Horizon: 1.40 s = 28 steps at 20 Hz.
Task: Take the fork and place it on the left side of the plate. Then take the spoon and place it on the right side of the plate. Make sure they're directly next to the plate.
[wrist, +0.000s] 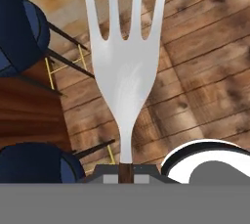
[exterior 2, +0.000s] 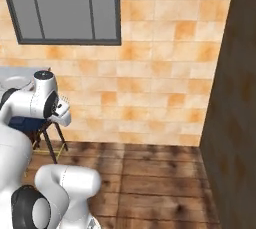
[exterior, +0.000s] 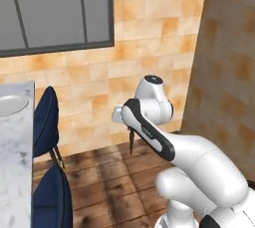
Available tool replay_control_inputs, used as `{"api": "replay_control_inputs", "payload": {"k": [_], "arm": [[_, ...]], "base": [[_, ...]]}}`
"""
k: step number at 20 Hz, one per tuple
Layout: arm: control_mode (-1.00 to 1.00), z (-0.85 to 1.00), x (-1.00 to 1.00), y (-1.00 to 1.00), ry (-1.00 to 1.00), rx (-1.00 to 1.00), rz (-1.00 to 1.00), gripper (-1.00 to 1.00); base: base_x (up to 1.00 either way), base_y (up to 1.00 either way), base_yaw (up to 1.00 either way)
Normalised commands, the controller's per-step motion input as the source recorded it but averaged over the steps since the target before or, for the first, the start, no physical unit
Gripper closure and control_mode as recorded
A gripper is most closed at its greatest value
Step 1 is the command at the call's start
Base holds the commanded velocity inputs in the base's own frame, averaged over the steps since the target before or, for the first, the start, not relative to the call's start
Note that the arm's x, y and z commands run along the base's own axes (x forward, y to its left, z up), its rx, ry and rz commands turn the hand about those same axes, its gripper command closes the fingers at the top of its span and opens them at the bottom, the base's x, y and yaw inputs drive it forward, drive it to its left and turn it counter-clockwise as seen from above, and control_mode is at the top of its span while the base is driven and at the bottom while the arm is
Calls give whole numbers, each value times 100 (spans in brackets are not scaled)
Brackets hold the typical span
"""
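Note:
The fork (wrist: 128,66) fills the hand view, its pale tines pointing away over the wooden floor and its dark handle pinched between the fingers. My gripper (wrist: 126,171) is shut on that handle. From the left base view the fork (exterior: 131,143) hangs as a thin dark sliver below the gripper (exterior: 130,129), over the floor and well right of the table. The plate (exterior: 10,104) lies on the marble table (exterior: 15,162) at the far left edge. The spoon is out of view.
Two navy chairs (exterior: 46,122) (exterior: 52,197) stand along the table's right side, between it and the arm; they also appear as chairs (wrist: 19,32) (wrist: 34,164). A tiled wall with a window lies ahead, and a brown wall (exterior: 229,72) closes the right.

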Motion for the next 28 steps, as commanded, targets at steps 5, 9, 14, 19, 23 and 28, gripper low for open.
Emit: {"api": "replay_control_inputs", "payload": {"k": [5, 9, 14, 19, 23, 28], "arm": [[100, 0, 0, 0, 0, 0, 0, 100], [100, 0, 0, 0, 0, 0, 0, 100], [100, 0, 0, 0, 0, 0, 0, 100], [100, 0, 0, 0, 0, 0, 0, 100], [100, 0, 0, 0, 0, 0, 0, 100], [100, 0, 0, 0, 0, 0, 0, 100]], "base": [[73, -6, 41], [74, -12, 36], [71, -12, 41], [62, -14, 53], [62, -15, 53], [59, -15, 53]]}}
